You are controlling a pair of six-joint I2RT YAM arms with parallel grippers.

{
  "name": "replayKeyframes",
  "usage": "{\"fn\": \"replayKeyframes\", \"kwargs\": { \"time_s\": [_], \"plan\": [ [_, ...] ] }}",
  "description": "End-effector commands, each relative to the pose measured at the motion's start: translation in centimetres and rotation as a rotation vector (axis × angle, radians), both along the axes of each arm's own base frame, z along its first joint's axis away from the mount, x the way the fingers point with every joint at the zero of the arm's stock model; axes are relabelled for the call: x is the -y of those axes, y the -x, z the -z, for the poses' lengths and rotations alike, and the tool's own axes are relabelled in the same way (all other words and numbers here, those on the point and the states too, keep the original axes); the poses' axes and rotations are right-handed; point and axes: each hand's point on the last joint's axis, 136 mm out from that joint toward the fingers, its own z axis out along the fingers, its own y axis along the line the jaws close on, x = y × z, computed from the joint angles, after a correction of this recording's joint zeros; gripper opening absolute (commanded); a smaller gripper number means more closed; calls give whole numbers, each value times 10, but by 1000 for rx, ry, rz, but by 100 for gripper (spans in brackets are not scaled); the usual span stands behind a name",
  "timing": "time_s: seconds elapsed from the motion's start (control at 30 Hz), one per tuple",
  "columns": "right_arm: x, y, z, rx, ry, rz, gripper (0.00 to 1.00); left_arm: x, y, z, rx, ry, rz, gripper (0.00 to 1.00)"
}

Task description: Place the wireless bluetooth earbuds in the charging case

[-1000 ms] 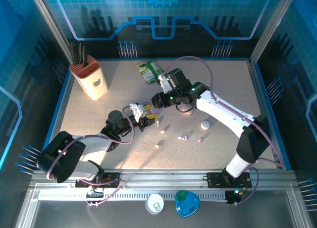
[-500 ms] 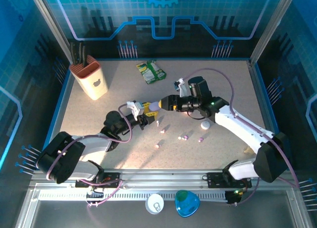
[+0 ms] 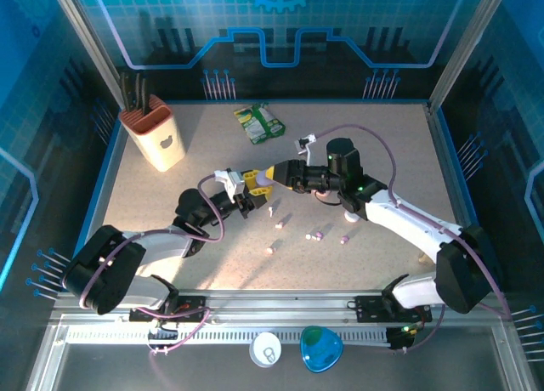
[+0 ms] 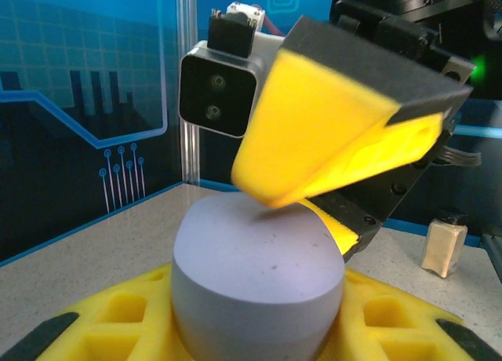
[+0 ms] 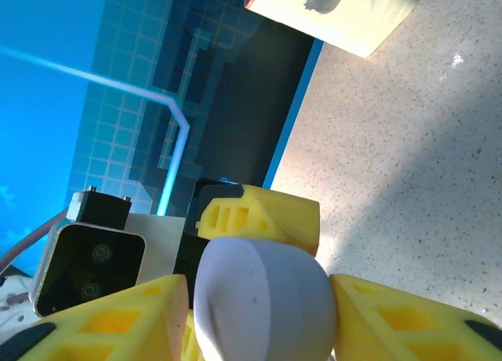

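Top external: right gripper (image 3: pixel 272 177) was up against left gripper (image 3: pixel 248 189). Right arm was stretched high across table (image 3: pixel 382 144). Case (image 4: pixel 257 278) was clamped by both. Earbuds (image 3: pixel 316 235) were left loose just in front.

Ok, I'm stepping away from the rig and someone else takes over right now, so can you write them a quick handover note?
Left gripper: shut on the purple case, held up between the two arms.
Right gripper: fingers on either side of the same case; whether it grips is unclear.
Earbuds: at least five lie loose on the table, on the arm-base side of the case.
Done: case is off the table.
Left: open it and seat the earbuds.
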Motion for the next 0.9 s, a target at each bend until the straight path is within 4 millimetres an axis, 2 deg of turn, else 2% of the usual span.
{"fn": "replayKeyframes", "kwargs": {
  "time_s": [0.0, 0.2, 0.27, 0.37, 0.47, 0.5, 0.67, 0.83, 0.87],
  "plan": [
    [-4, 0, -13, 12, -57, -12, 41, 4, 5, -11, 40, 24, 36, 22],
    [-3, 1, -15, 14, -64, -13, 23, 3, 1, -2, 25, 0, 16, 23],
    [-2, 0, -13, 14, -55, -8, 20, 3, 0, 0, 23, -5, 13, 28],
    [6, -7, -4, 8, -32, 35, 18, 2, -1, 3, 18, -9, 0, 52],
    [19, -23, 8, 10, 14, 114, 16, -2, 1, 9, 6, -27, -20, 74],
    [28, -25, 32, -35, 67, 147, 16, -4, 1, 12, -4, -37, -29, 80],
    [58, -51, 84, -85, 238, 283, 16, -14, 5, 31, -49, -96, -72, 92],
    [56, -65, 113, -101, 300, 291, 16, -25, 5, 39, -88, -150, -132, 99],
    [52, -74, 109, -84, 297, 297, 16, -27, 3, 41, -99, -168, -153, 99]
  ]
}}
